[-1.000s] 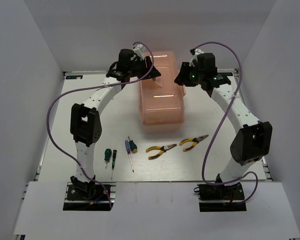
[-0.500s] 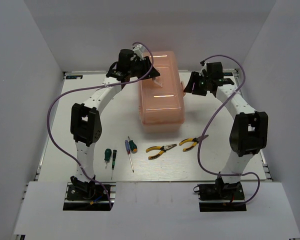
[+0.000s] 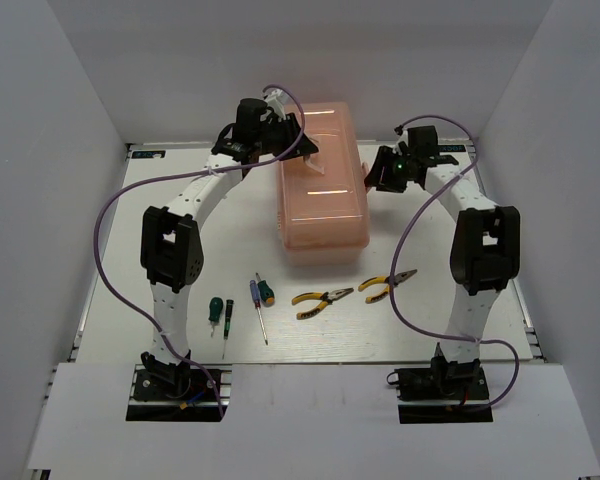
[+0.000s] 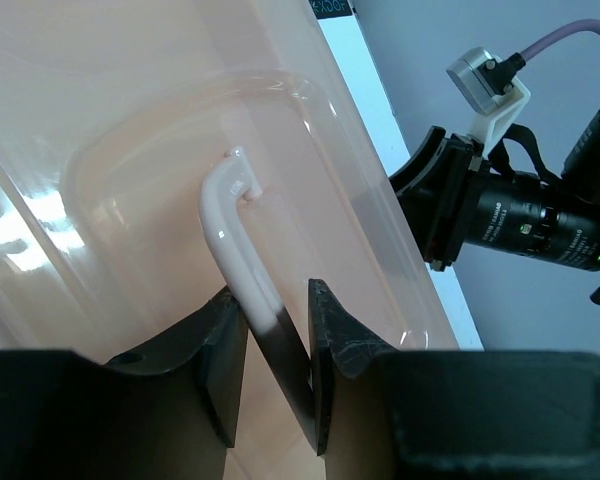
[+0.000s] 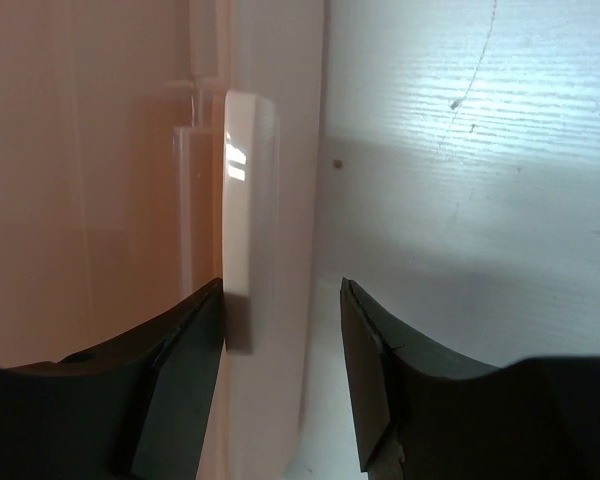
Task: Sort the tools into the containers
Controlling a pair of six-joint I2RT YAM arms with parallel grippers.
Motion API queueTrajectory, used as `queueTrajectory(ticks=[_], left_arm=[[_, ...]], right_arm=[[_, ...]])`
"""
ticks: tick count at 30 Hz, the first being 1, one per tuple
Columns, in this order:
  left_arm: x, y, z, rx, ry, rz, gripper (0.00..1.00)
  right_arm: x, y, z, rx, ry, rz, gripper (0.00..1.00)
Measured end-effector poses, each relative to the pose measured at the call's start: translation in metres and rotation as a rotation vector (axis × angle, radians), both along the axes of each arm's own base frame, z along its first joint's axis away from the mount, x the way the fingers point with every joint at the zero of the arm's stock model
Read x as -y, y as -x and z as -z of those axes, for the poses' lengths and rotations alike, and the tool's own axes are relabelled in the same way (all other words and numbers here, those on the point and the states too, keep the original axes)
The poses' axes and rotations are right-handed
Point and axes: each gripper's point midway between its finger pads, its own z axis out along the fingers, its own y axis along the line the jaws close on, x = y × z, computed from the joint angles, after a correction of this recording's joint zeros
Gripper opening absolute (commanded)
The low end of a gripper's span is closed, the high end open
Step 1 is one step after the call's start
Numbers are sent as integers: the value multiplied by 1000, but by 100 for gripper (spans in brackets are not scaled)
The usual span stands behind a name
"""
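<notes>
Since the toolbox [image 3: 323, 190] is shut, my left gripper [image 4: 272, 305] clamps its lid handle [image 4: 230, 230] to steady it while my right gripper [image 5: 280, 290], jaws spread, straddles the latch [image 5: 250, 180].

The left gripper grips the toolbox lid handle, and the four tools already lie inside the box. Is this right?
No. In the top external view the pliers and screwdrivers lie on the table, outside the toolbox. The left gripper does hold the handle.
</notes>
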Motion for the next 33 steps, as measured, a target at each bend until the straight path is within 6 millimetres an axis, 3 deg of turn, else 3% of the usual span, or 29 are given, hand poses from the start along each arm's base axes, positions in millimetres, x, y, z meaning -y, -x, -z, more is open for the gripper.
queueTrajectory(ticks=[8, 11, 14, 15, 17, 25, 33], left_arm=[[0, 1, 0, -23, 12, -8, 28], [0, 1, 1, -25, 13, -7, 24], [0, 1, 0, -26, 14, -6, 21], [0, 1, 0, -26, 15, -6, 18], [1, 2, 0, -26, 17, -1, 15], [2, 2, -1, -32, 30, 14, 0], [2, 2, -1, -43, 25, 16, 0]], right_arm=[[-5, -13, 1, 24, -18, -6, 50], [-5, -16, -1, 41, -16, -11, 42], [-5, -19, -3, 59, -12, -18, 22], [-5, -20, -4, 67, -12, -22, 7], [-5, -21, -5, 71, -12, -23, 0], [-6, -19, -5, 64, -40, -41, 0], [-5, -20, -4, 65, -33, -37, 0]])
